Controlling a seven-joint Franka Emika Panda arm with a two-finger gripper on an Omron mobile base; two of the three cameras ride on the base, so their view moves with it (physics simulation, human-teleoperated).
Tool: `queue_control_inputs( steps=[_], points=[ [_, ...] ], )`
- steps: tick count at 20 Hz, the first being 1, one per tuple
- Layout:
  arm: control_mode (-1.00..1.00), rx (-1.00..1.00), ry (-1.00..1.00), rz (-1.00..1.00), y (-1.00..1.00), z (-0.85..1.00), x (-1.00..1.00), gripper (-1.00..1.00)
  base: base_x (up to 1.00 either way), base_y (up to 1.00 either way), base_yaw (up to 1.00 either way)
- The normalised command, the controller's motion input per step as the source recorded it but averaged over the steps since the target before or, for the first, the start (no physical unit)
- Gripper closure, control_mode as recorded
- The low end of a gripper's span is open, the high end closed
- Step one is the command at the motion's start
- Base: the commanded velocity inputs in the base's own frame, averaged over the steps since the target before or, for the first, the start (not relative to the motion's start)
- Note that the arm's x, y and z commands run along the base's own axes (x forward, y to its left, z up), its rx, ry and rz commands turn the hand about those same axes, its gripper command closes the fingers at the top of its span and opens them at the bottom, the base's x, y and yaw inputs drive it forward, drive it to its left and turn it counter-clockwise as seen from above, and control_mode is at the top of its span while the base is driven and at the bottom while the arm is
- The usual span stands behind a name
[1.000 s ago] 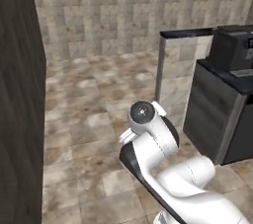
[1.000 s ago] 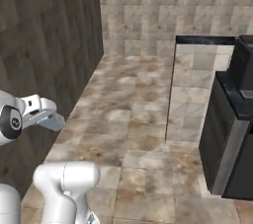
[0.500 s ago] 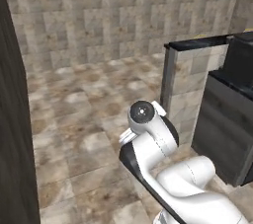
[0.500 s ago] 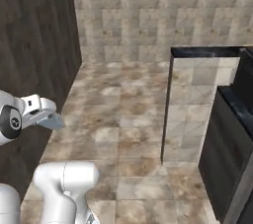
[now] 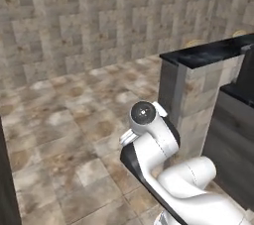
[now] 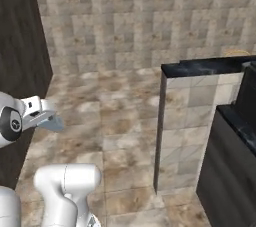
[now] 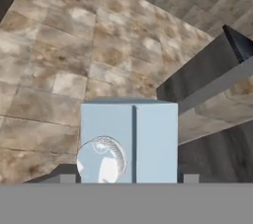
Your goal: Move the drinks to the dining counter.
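One of the drinks, a small carton (image 7: 129, 139) with a pale blue side and a round cap, stands between my gripper's (image 7: 128, 178) finger tips in the hand view, and the jaws are shut on it. In the right base view my gripper (image 6: 46, 117) is held out at the far left over the floor, with the carton's pale blue corner (image 6: 54, 123) poking from it. A black slab (image 5: 208, 53) tops a stone-tiled half wall (image 6: 192, 121). I cannot tell whether it is the dining counter.
A dark wood-grain wall (image 6: 20, 71) rises on the left. A dark cabinet (image 6: 230, 171) stands at the right in front of the half wall. Stone-tile floor (image 5: 74, 120) spreads ahead to a tiled back wall (image 5: 99, 16).
The base has turned, so the whole scene has slid left. The dark wall has shrunk at the left edge and the half wall has come closer to centre. The arm keeps its pose, carton still held.
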Motion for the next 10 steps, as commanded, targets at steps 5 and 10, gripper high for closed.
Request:
queue_control_inputs(
  steps=[5, 10],
  points=[
    [1.00, 0.00, 0.00, 0.00, 0.00, 0.00, 0.00, 1.00, 1.00, 0.45, -0.33],
    [1.00, 0.00, 0.00, 0.00, 0.00, 0.00, 0.00, 1.00, 1.00, 0.70, -0.33]
  ],
)
